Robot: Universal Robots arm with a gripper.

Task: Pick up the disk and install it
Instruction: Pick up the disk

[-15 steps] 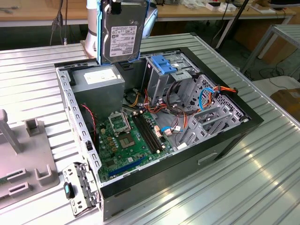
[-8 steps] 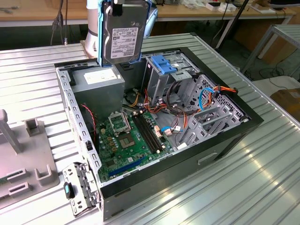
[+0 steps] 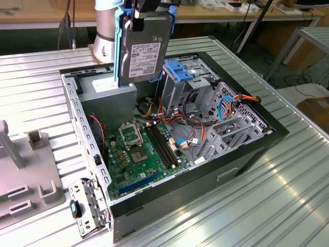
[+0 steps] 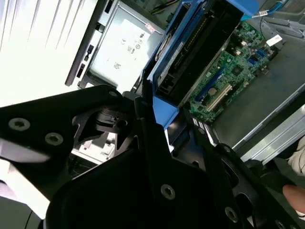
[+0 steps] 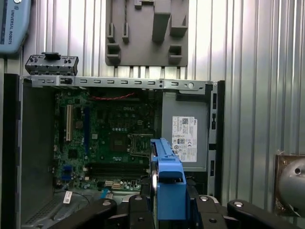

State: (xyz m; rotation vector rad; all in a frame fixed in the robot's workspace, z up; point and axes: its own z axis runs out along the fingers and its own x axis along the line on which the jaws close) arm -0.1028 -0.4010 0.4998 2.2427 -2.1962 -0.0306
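Plainly, the main risk lies around the open computer case (image 3: 205, 180) on the ribbed metal table (image 3: 277, 206). The disk (image 3: 145, 49) hangs upright above the case's far corner on the exterior view's left, over the grey power supply (image 3: 108, 100). It is close to the drive cage (image 3: 180, 77) at the far right. I judge that a tilted or off-line approach would knock the blue carrier rail against the cage's metal edge, jamming it or twisting it in the grasp. The gripper (image 3: 145, 11) is clamped on the disk's top edge by the carrier. That bite looks shallow in the second wrist view, though I cannot be sure, so a slip is possible. Loose orange and blue cables (image 3: 224, 109) just beside the cage could snag the disk on the way in. Inside the case sit the power supply, the green motherboard (image 3: 144, 149) across the floor, the cage with its blue top, and the wiring.
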